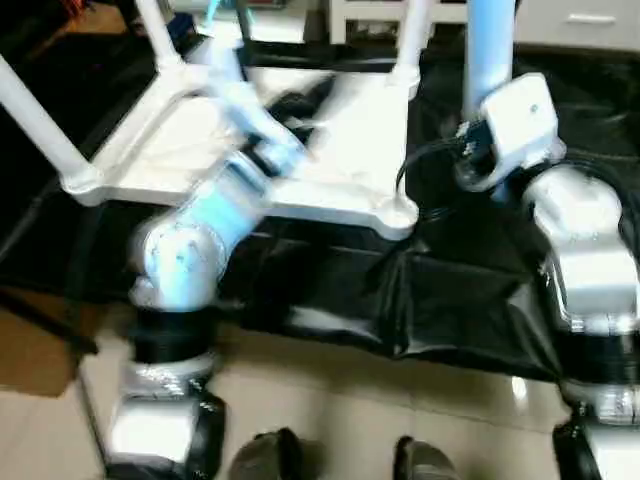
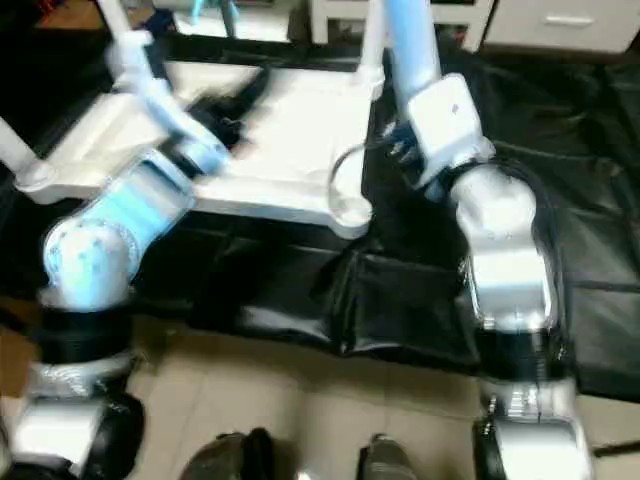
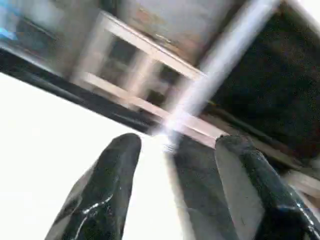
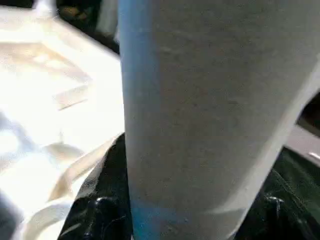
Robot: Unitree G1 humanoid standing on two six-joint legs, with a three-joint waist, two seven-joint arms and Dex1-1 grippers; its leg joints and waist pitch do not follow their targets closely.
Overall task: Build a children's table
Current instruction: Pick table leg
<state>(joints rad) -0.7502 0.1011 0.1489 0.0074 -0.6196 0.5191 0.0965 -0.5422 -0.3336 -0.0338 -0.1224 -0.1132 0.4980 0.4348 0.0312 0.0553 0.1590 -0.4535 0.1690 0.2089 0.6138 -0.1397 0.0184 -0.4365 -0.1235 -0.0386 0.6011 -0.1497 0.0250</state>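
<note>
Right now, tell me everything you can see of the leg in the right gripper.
The leg is a long, smooth white tube, plastic by its look, standing nearly upright beside the upturned table top and running out of the picture above. It is not in a socket; the near right corner socket stands empty. The right gripper has a black finger on either side of it.

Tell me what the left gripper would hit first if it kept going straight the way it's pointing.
Probably the white table leg that crosses just beyond the open left gripper, above the upturned tabletop. Depth is unclear, so it could pass beside it.
</note>
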